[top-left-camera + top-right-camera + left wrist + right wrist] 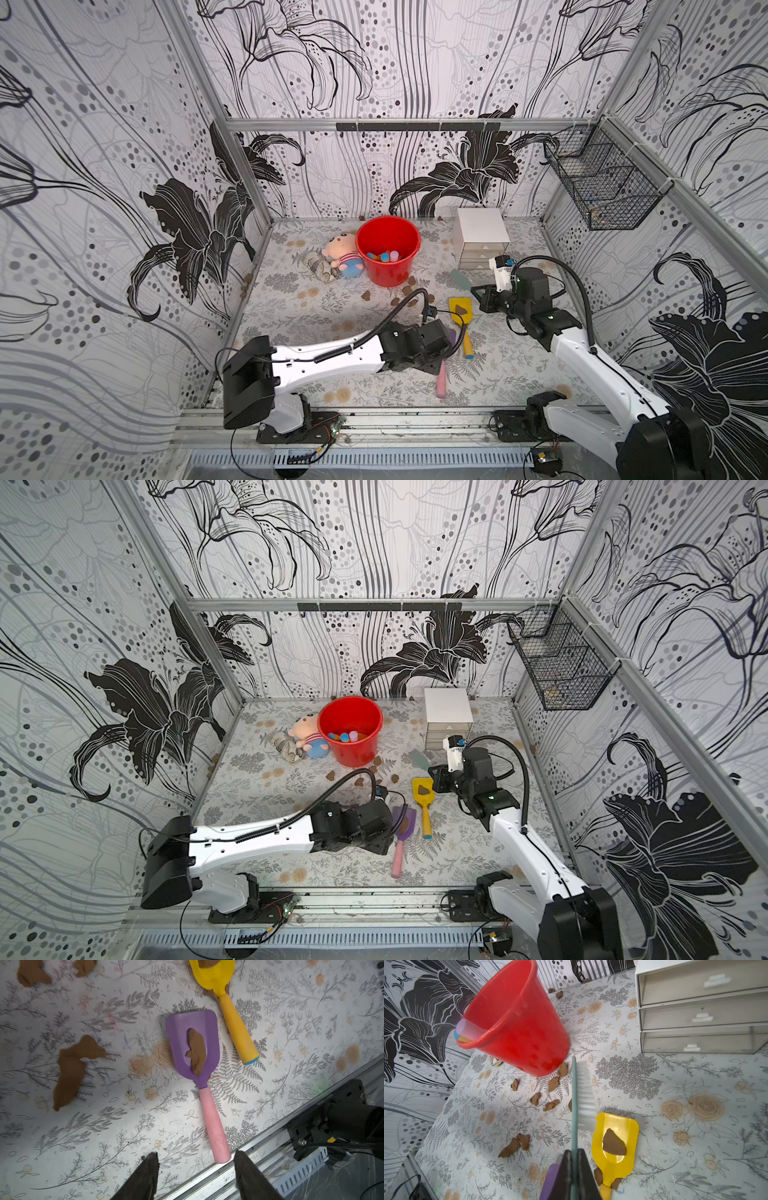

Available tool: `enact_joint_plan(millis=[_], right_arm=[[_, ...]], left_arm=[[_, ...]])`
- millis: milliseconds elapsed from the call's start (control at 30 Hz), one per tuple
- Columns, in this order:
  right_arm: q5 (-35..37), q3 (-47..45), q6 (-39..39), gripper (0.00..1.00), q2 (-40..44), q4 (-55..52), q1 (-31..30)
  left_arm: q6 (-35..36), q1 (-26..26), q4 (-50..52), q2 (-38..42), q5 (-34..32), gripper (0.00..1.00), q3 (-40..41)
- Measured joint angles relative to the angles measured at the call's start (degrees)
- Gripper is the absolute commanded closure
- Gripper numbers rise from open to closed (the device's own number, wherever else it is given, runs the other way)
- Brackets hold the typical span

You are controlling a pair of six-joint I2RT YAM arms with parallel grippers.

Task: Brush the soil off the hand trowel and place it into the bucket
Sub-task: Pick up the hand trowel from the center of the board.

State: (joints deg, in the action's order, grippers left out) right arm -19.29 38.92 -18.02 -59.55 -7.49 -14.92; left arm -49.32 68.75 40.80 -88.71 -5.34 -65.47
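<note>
A purple-bladed hand trowel (193, 1043) with a pink handle (215, 1124) lies flat on the table, a clump of soil (196, 1051) on its blade. My left gripper (196, 1158) is open, and the end of the pink handle lies below its fingers, untouched. Beside it lies a yellow trowel (614, 1142) carrying another soil clump (613, 1142). My right gripper (574, 1153) is shut on a green brush (583, 1093) whose white bristles are in the air, clear of the yellow blade. The red bucket (390, 274) stands upright at the back. In a top view the purple trowel (405, 825) shows beside the left wrist.
Loose soil clumps (512, 1147) lie scattered between the bucket (519, 1032) and the trowels. A white drawer box (482, 239) stands right of the bucket, a plush doll (343, 253) left of it. Coloured handles stick up inside the bucket. The table's metal front rail (249, 1157) runs near the pink handle.
</note>
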Motion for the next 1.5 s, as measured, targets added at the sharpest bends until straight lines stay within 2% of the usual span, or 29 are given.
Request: enact_joint_plan(millis=[400,867,1067,1333,1500], right_arm=[[-0.4,1.4,-0.2,1.0,4.2,-3.8,0.0],[0.3,-4.6,0.9,1.0,6.4,-4.1,0.0],[0.3,-5.2,0.9,1.0,6.4,-3.7,0.0],[0.0,-6.9,0.9,1.0,6.3,-3.5,0.0],[-0.7,-8.4,0.9,1.0,7.7,-3.7,0.0]], left_arm=[[-1.6,2.2,-3.6,-9.1,1.9,0.35,-2.7],[-1.6,4.2,-3.4,-17.2,2.1,0.38,-3.5],[-2.0,5.2,-3.8,-19.5,1.7,0.47,-3.9],[-3.4,6.6,-6.1,-19.2,-0.5,0.68,-2.4],[-4.1,6.7,-9.4,-16.6,-1.8,0.8,1.6]])
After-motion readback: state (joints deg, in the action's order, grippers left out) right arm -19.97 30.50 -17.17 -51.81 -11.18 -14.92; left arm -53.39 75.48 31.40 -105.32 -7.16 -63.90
